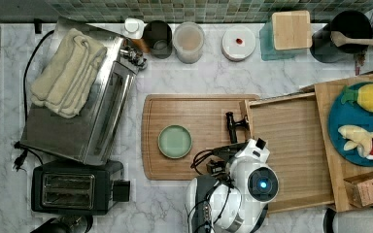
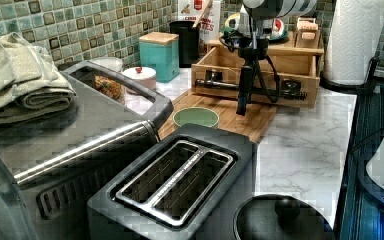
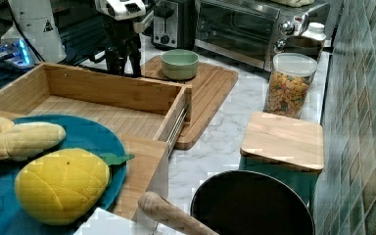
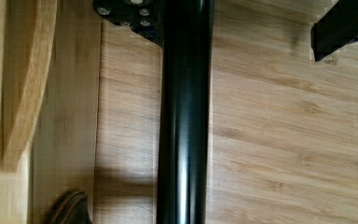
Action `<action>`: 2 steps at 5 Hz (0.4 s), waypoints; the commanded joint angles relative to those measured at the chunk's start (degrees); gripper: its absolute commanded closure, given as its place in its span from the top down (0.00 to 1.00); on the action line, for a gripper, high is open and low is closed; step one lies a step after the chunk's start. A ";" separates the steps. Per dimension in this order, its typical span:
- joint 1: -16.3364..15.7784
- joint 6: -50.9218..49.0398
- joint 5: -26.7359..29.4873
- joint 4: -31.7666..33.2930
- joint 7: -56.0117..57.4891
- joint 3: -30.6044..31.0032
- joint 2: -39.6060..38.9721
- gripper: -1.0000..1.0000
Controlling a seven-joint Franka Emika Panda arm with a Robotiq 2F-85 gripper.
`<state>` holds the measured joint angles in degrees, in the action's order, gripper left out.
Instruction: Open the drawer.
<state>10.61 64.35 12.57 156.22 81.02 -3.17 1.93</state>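
While the gripper (image 4: 261,28) hung over the drawer's black bar handle (image 4: 184,121), its fingers stood apart in the wrist view, one dark pad (image 4: 342,25) well clear of the bar on one side and the other clear of it on the opposite side, so they looked open and not clamped on anything. From there outward, the drawer (image 1: 291,145) already stood pulled far out of its wooden cabinet (image 1: 354,160), its grained bottom bare and its front hanging over the bamboo cutting board (image 1: 194,111). By that showing the opening seemed largely done; what was left, as a judgement, was at most a final short pull and lifting the arm away. A green bowl (image 1: 175,141) sat on the board, near the handle but apart from it. Around lay a white marble counter (image 1: 209,77) with a toaster oven (image 1: 82,116) carrying a folded towel (image 1: 68,73), a black toaster (image 1: 73,191), jars along a green tiled backsplash (image 2: 90,25), and toy fruit on a blue plate (image 3: 85,129) atop the cabinet.
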 commanded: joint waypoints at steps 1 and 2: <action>-8.56 -3.50 1.63 1.81 -3.54 5.23 4.34 1.00; -9.00 -3.47 1.53 1.80 -3.62 4.77 4.34 1.00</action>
<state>8.70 64.63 12.65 156.22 80.24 -4.99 1.89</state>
